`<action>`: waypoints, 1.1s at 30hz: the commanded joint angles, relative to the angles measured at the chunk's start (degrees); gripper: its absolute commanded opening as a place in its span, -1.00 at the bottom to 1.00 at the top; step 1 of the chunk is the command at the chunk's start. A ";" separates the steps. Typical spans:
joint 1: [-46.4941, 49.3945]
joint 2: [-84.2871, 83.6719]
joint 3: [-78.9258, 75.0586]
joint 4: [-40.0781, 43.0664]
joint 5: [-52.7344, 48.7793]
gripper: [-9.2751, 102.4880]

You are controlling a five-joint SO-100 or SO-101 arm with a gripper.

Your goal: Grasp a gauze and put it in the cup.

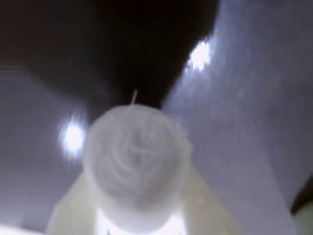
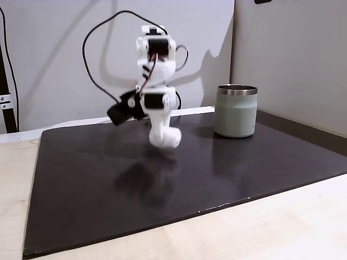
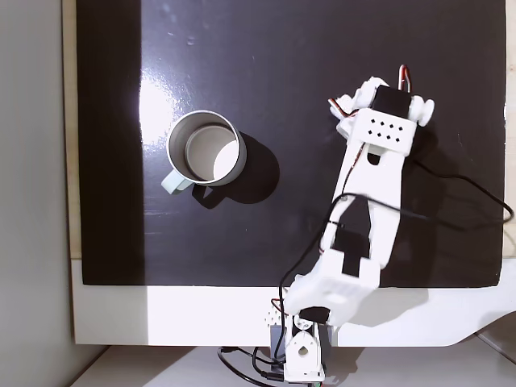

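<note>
The claw (image 2: 165, 138) is clamped on the gauze (image 1: 137, 164): in the wrist view the white roll sits end-on between two pale fingers (image 1: 73, 208), its round fuzzy face toward the camera and a loose thread sticking up from its top edge. In a fixed view from the side the gauze (image 2: 170, 138) shows as a white lump at the arm's lowest tip, lifted clear of the black mat (image 2: 97, 184) that covers the table (image 2: 303, 222), though blur makes the gap hard to judge.

The cup (image 2: 236, 111) stands upright on the mat, well apart from the claw and to its right in that side view. In a fixed view from above the cup (image 3: 179, 137) lies to the left of the arm's head (image 3: 385, 121), with open mat between them, and its mouth is unobstructed.

The grasp looks done; what remains, I judge, is a sideways carry toward the cup, high enough for the roll to pass over the steel rim (image 2: 237, 89), then release above the opening.
</note>
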 commanded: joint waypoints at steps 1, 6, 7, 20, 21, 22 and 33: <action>-0.79 8.53 -4.13 2.02 -0.53 -0.83; -2.90 15.56 -6.42 6.42 -1.32 -0.83; -3.52 16.96 -6.86 7.21 -1.67 -0.83; -18.81 29.97 -10.72 14.85 -3.43 -0.83; -20.48 30.59 -10.72 14.94 -3.43 -0.83; -22.24 31.20 -10.72 15.03 -3.43 -0.83; -39.64 30.67 -8.88 16.87 -3.78 -0.83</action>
